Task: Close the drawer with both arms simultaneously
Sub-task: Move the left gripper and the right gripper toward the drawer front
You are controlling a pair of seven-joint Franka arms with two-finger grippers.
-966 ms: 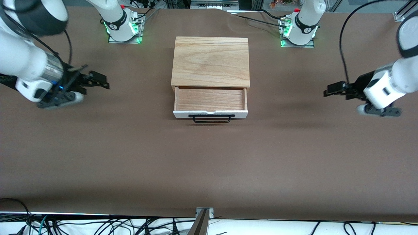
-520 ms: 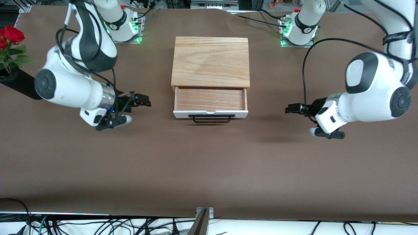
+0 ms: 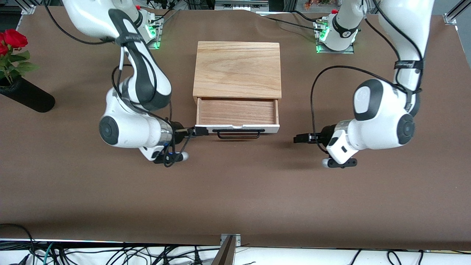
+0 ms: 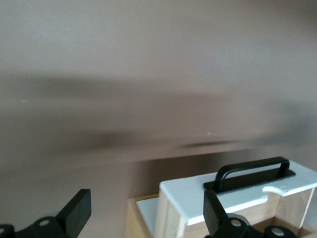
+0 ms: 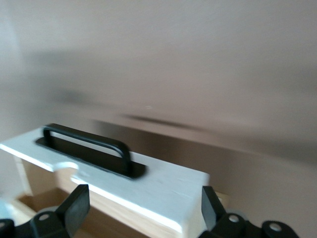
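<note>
The drawer (image 3: 237, 112) stands pulled out of the light oak box (image 3: 237, 70), its white front panel (image 3: 272, 128) and black bar handle (image 3: 239, 134) facing the front camera. My right gripper (image 3: 198, 131) is open at the panel's end toward the right arm; in the right wrist view the panel's end (image 5: 163, 191) lies between its fingers (image 5: 74, 204). My left gripper (image 3: 298, 139) is open and well above the table, apart from the drawer, toward the left arm's end. The left wrist view shows the panel (image 4: 198, 193) and handle (image 4: 252, 171) beside its fingers (image 4: 75, 212).
A black vase (image 3: 27, 97) with red roses (image 3: 13, 38) lies at the right arm's end of the table. Both arm bases (image 3: 138, 31) (image 3: 338, 33) stand at the table's edge farthest from the front camera. Cables hang past the near edge (image 3: 110, 254).
Both arms have swung in from the table's ends toward the drawer's front. The right gripper has reached the panel's end; the left gripper has come closer but stays apart. The drawer has not moved.
</note>
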